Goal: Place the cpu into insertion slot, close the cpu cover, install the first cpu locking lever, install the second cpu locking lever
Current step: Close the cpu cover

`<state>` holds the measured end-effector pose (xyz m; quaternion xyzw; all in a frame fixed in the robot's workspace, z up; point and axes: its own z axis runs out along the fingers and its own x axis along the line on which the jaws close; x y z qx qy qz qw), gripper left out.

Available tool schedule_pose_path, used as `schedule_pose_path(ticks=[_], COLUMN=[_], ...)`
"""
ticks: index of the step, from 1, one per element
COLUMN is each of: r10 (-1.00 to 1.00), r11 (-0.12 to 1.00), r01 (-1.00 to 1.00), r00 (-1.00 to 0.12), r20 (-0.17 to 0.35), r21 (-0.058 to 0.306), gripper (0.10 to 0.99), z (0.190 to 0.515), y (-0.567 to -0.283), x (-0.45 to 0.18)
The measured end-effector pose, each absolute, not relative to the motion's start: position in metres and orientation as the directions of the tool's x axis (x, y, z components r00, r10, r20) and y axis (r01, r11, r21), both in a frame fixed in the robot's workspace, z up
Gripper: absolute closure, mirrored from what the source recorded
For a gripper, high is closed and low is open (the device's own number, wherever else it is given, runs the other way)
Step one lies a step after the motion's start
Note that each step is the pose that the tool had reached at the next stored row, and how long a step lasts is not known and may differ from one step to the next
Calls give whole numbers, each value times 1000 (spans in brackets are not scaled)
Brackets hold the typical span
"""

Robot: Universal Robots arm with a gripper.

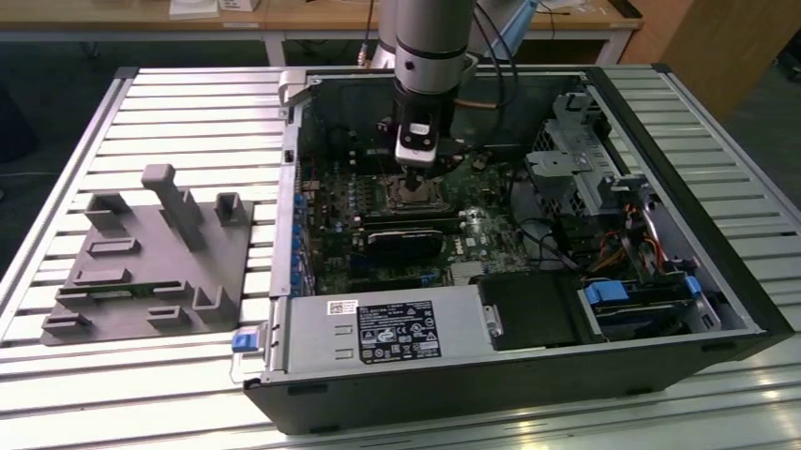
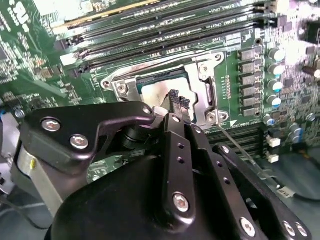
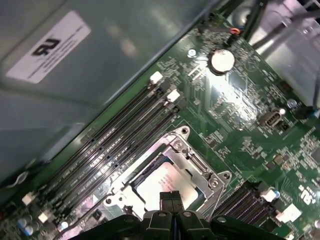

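The cpu [image 3: 162, 186] lies inside the case [image 1: 526, 384], on the board [image 3: 240, 115], seated in the slot [image 2: 156, 80]. The gripper [image 3: 170, 197], fingers pressed together and holding nothing, points at the chip's top. The cover [image 3: 197, 162] looks lowered around it. A thin lever [image 2: 240, 150] seems unlatched, so locking appears left to do.

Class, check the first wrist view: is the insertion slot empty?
No, the cpu lies in the insertion slot, its pale metal top plainly showing there.
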<state>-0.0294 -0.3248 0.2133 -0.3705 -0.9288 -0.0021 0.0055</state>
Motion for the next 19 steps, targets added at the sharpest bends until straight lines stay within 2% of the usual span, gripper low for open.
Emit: schedule_pose_path(ticks=[19], r10=[445], r11=[895], r01=[445], r00=[-895], r20=[12], r21=[0], gripper=[980], z=[213], y=[-325], x=[-29])
